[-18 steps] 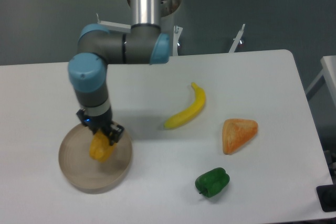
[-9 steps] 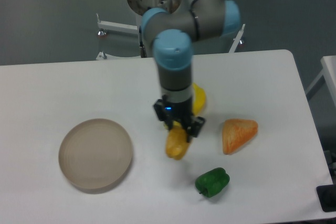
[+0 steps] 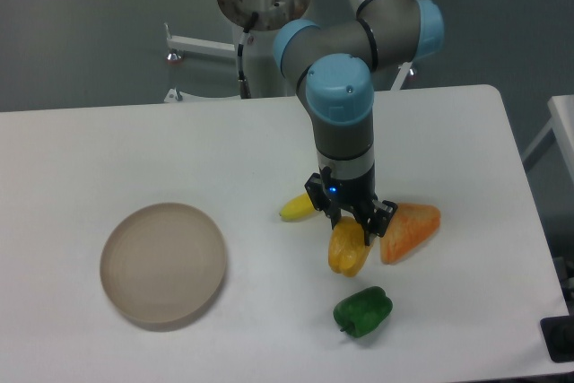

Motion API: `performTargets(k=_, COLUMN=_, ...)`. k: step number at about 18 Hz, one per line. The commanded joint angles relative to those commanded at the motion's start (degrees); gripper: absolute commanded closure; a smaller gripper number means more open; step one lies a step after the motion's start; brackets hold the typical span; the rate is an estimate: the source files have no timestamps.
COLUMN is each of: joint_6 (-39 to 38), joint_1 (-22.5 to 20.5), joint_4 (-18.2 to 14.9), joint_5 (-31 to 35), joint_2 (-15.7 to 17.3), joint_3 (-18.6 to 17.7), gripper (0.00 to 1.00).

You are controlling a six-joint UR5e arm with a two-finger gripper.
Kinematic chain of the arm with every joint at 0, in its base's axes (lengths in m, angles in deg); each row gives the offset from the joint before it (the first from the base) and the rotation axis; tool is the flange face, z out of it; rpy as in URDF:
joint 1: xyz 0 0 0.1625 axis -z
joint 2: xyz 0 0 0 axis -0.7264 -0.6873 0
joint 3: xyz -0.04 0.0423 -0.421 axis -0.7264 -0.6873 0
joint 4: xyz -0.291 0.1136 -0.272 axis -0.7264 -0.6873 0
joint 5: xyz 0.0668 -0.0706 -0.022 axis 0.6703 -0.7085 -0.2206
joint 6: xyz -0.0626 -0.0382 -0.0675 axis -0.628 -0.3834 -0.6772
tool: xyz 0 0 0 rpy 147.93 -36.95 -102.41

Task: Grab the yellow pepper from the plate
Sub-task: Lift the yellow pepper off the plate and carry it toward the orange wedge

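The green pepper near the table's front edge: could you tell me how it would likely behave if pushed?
The green pepper looks rounded and lobed, so it would probably wobble or roll unevenly rather than slide straight. Its glossy skin suggests it may be slippery. It lies on the white table, and the orange wedge close behind it could stop it.

You see only the left tip of the banana [image 3: 295,208]; the arm [image 3: 342,123] covers the rest. At 9 o'clock, the desk [image 3: 502,221] runs out of frame.
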Motion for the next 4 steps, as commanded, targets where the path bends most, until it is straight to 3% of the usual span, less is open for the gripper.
performTargets(k=4, joint_6=0.0, joint_1=0.09, joint_4=0.0, joint_5=0.0, joint_2=-0.18, joint_3=0.18, gripper=0.6)
